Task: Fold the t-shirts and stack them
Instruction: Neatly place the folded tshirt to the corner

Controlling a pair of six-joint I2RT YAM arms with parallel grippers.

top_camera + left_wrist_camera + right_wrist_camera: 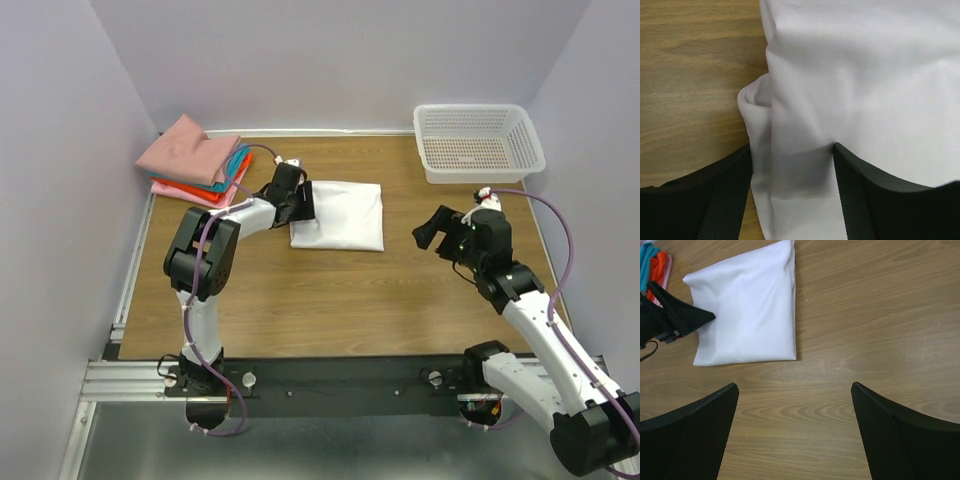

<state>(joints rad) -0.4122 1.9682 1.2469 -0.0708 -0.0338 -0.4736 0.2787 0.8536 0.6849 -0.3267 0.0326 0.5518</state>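
Note:
A folded white t-shirt lies flat on the wooden table, behind the middle. My left gripper is at its left edge. In the left wrist view the jaws stand apart astride a soft fold of the white t-shirt, one finger beside the edge and one on top of the cloth. A stack of folded t-shirts, dusty pink over teal, orange-red and light pink, sits at the back left. My right gripper hovers open over bare wood to the right of the white t-shirt, with nothing between its fingers.
A white perforated basket stands at the back right corner. Walls close the table on the left, back and right. The right wrist view also catches the left gripper and a corner of the stack.

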